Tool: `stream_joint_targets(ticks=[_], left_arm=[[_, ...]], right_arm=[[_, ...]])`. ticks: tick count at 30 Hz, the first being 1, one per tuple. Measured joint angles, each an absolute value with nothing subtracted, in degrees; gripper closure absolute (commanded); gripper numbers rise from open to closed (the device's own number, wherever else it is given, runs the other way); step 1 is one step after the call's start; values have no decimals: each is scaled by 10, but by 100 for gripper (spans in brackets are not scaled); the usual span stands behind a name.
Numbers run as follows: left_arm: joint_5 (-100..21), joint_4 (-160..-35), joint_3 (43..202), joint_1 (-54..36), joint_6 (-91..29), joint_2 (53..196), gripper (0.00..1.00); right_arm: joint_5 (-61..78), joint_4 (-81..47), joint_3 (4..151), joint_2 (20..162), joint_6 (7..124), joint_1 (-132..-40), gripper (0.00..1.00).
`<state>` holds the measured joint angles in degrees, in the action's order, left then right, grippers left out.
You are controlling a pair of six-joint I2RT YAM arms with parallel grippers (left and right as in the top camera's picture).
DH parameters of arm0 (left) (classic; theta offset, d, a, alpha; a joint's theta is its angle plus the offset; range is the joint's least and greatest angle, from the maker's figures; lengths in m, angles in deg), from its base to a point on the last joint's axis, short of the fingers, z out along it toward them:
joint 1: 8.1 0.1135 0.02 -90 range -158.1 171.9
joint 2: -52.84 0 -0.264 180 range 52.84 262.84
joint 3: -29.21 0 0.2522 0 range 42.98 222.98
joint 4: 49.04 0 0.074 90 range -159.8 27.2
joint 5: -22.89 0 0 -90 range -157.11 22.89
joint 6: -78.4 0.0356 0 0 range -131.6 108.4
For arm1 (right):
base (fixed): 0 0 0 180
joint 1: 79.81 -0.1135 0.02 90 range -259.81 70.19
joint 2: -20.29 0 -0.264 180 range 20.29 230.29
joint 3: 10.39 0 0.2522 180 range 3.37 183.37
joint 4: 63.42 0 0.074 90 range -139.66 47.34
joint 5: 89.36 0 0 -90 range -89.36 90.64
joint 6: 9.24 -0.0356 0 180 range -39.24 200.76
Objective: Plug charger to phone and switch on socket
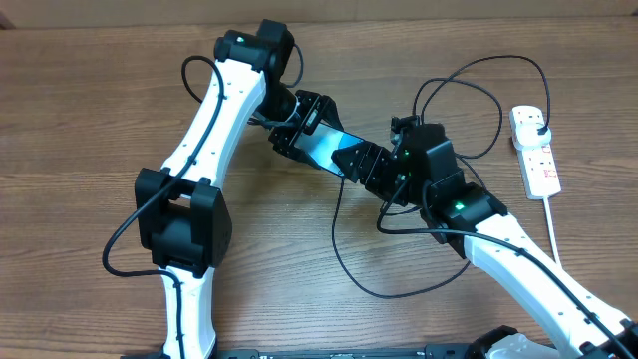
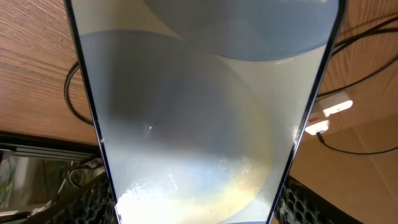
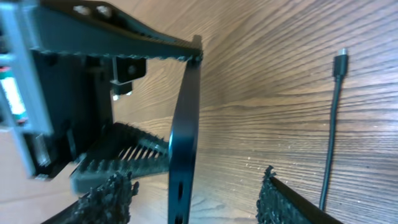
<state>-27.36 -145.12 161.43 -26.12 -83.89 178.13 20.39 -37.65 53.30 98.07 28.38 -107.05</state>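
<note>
My left gripper (image 1: 302, 125) is clamped on the phone (image 1: 324, 143) just above the centre of the overhead view, and its wrist camera is almost filled by the pale screen, with a ribbed finger pad (image 2: 93, 200) pressed against each black edge at the bottom. My right gripper (image 1: 361, 160) sits at the phone's other end, a little lower and to the right. Its wrist camera shows the phone edge-on between its two fingertips (image 3: 112, 199), jaws apart with a gap on either side. The charger (image 3: 331, 137) lies loose on the wooden table (image 1: 80, 100), its small plug tip (image 3: 340, 60) in the upper right of that view. The socket (image 1: 533, 150) lies at the right edge of the overhead frame.
</note>
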Motion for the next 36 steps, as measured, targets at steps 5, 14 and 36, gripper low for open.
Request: stream_joint_targets(ticks=[5, 14, 36], left_arm=[[-278, -1454, 1614, -276, -839, 1781, 27], [-284, -1457, 1614, -298, -834, 1781, 27], [-286, -1464, 1614, -299, -834, 1781, 26]], right_arm=[[183, -384, 533, 992, 274, -1078, 49], [172, -385, 533, 1002, 269, -1078, 65], [167, -383, 533, 1002, 283, -1078, 86]])
